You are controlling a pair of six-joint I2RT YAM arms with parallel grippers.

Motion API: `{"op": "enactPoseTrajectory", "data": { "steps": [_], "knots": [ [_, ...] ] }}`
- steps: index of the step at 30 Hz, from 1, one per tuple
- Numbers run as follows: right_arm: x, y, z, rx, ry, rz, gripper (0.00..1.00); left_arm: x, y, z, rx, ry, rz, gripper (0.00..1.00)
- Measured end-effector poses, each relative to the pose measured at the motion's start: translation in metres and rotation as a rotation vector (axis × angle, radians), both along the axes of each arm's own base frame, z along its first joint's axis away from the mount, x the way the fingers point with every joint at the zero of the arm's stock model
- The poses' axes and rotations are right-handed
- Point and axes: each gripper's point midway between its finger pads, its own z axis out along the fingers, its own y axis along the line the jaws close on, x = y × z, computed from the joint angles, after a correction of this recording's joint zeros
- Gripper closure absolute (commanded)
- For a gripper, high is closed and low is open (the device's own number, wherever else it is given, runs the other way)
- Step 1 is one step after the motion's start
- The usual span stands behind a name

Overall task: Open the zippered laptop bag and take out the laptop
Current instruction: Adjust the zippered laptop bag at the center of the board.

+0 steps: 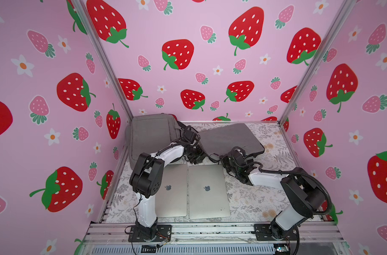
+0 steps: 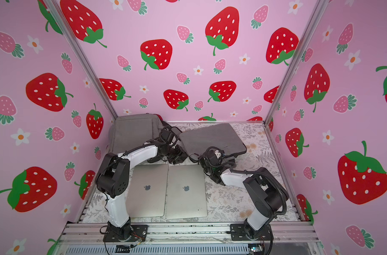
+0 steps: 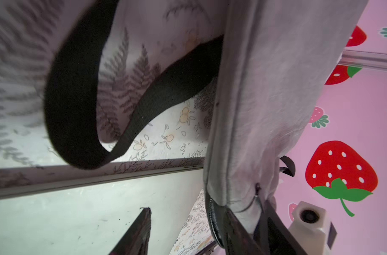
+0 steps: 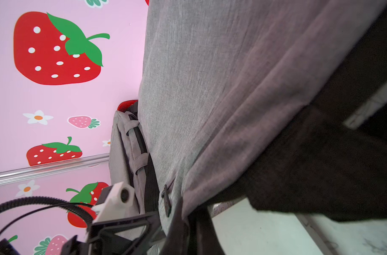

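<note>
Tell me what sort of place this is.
Probably a robot test booth: strawberry-print walls on an aluminium frame enclose a table, with the left arm and right arm bolted to its front rail.

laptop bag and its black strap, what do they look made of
The laptop bag: grey woven fabric, matte, probably polyester; its heathered weave and soft folds show. The strap: black nylon-like webbing, matte; a ribbed weave is visible along its loop.

We see the grey laptop bag near the back edge of the bench, tilted. A closed silver laptop lies flat toward the front edge, with a second laptop just beside it.
</note>
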Motion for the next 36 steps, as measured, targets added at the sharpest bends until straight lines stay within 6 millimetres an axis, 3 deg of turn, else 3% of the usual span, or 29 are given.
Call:
{"op": "enactPoseTrajectory", "data": {
  "steps": [9, 14, 24, 32, 36],
  "knots": [
    [0.004, -0.001, 0.004, 0.005, -0.02, -0.013, 1.0, 0.007, -0.015, 0.001, -0.094, 0.004, 0.089, 0.46],
    [0.005, -0.003, 0.004, 0.007, -0.025, -0.02, 1.0, 0.004, -0.013, 0.002, -0.116, -0.003, 0.121, 0.45],
    [0.002, 0.005, 0.003, 0.023, -0.025, 0.007, 1.0, 0.004, -0.008, 0.034, -0.159, -0.079, 0.145, 0.45],
    [0.002, 0.007, 0.003, 0.032, -0.025, 0.013, 1.0, 0.004, -0.026, 0.007, -0.186, -0.025, 0.13, 0.46],
    [0.002, 0.007, 0.002, 0.032, -0.018, 0.014, 1.0, 0.005, -0.029, 0.006, -0.2, -0.017, 0.128, 0.57]
  ]
}}
